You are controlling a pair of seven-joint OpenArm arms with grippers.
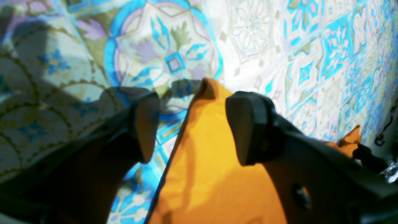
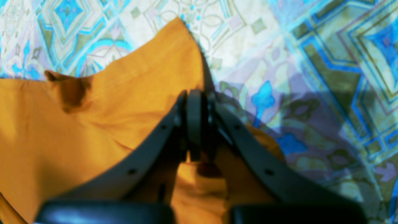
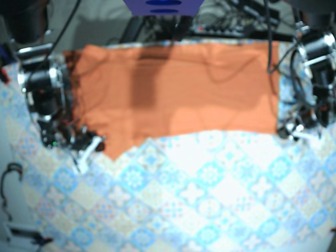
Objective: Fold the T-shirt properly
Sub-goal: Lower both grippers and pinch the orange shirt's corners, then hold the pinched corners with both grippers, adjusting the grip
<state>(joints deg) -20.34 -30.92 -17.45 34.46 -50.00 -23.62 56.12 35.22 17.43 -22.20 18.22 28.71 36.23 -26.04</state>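
On patterned cloth [image 3: 210, 199]: orange T-shirt [image 3: 173, 89] lies as wide band | left gripper [image 1: 196, 104] open | right gripper [image 2: 195, 95] clamps hem

We see a surface [image 3: 210, 199] patterned all over in blue, white and pale ochre tiles. An orange T-shirt [image 3: 178, 94] lies spread flat on it. On the near side of the T-shirt the tile pattern shows. At the base view's left, the T-shirt's near hem dips to a point.
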